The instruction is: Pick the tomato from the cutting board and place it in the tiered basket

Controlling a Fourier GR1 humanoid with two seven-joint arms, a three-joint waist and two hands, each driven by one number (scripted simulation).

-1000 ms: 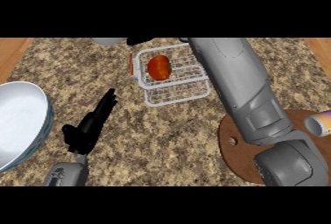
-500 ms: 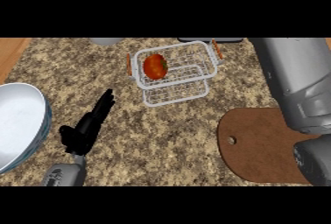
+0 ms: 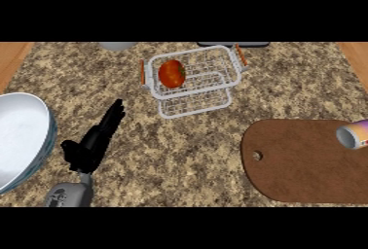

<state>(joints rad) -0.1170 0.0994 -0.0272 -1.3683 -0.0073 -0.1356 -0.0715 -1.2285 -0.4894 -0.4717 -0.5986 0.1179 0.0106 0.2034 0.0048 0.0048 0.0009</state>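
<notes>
Fingers (image 3: 112, 116) of my left hand (image 3: 86, 148) straight and close together, pointing up the counter (image 3: 179, 160), thumb out to the side low down. They hold nothing and touch nothing but, perhaps, the stone under them; cannot tell whether the hand rests on it or hangs just above. Grey forearm (image 3: 68, 194) enters from the lower edge, left of centre.

Tomato (image 3: 172, 73): red-orange, lying in the upper tier of the tiered basket (image 3: 205, 104), against its left wall. Basket is white wire, tilted a little, with a short orange grip (image 3: 142, 74) on each side. It stands near the far edge of the counter, well apart from my hand.

Cutting board (image 3: 302, 168): brown, rounded corners, small hole (image 3: 257, 156) near its left end, lower right of the view. Light-coloured can (image 3: 354, 134) lies on its side at the board's far right, open end toward me.

Large pale bowl (image 3: 18, 136) with a bluish rim at the left edge, beside my hand, not touching.
</notes>
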